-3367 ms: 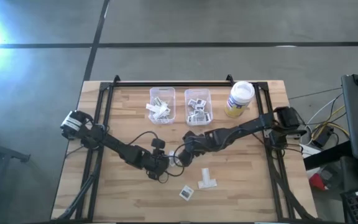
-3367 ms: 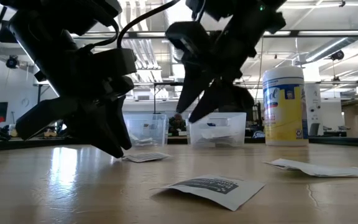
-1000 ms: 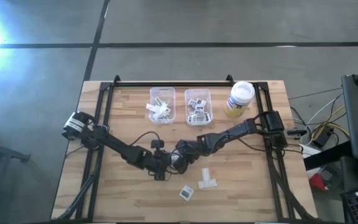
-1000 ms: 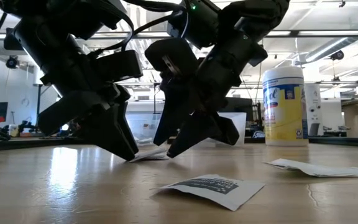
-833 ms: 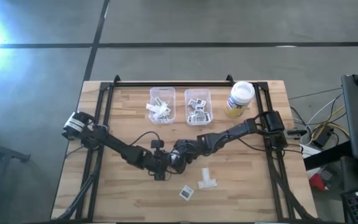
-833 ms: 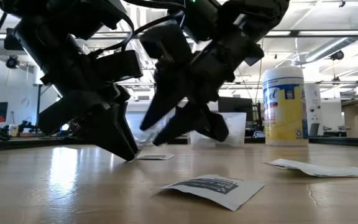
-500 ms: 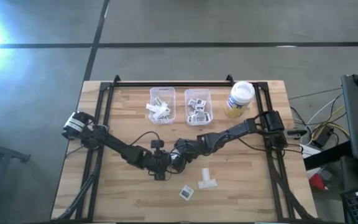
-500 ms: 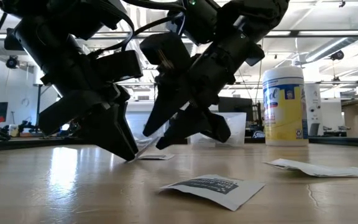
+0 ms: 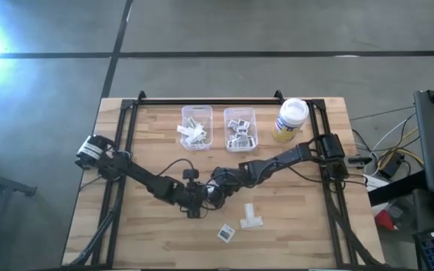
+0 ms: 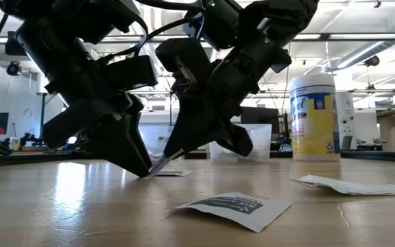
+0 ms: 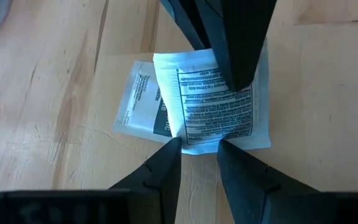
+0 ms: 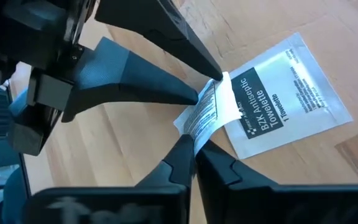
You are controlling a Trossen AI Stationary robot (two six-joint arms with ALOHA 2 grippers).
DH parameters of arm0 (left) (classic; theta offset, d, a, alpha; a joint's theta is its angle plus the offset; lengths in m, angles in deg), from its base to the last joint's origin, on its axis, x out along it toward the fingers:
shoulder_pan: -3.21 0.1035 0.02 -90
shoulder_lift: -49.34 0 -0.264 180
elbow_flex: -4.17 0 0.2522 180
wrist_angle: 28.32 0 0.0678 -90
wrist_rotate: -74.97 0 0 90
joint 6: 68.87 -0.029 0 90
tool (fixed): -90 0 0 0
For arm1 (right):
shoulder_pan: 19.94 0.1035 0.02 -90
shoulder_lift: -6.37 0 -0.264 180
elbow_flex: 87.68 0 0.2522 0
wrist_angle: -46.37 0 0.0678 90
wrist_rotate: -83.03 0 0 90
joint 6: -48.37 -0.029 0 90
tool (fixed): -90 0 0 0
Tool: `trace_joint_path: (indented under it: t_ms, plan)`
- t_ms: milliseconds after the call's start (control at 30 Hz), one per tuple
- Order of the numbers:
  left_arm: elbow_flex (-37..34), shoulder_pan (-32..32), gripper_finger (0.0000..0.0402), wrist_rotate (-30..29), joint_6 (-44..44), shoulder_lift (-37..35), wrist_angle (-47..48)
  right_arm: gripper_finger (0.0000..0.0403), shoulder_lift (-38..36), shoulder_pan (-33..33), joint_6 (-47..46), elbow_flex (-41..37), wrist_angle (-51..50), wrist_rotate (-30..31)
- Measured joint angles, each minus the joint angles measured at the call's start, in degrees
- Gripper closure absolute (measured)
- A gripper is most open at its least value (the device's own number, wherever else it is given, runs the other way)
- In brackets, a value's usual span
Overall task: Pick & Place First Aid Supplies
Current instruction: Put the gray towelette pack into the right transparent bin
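Grippers meet mid-table in the high view, just below centre. Right gripper pinched shut on the edge of a white towelette packet, lifting that edge off the wood; left gripper part open, fingertips astride the opposite edge of the same packet, whether gripping it cannot tell. Second packet marked BZK Towelette lies flat under and beside the lifted one, touching it. In the high view a square packet sits at 5 o'clock from the grippers, pale strips at 4 o'clock, both apart from them. Two clear bins at 12 o'clock hold more packets; white-lidded jar at 1 o'clock near the table far edge.
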Motion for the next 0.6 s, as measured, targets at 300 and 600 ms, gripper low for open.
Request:
trace_joint_path:
  t_ms: [300, 600]
  plan:
    - [-0.26, -0.48, 0.0280, 0.89, -0.39, -4.97, 3.40, 0.0394, -1.39, 0.77, 2.16, -0.02, -4.84, -2.93]
    - [-0.15, -2.99, 0.0280, -0.56, 1.25, -8.55, 7.05, 0.0394, -10.24, 3.51, 4.57, -0.01, -17.09, 2.89]
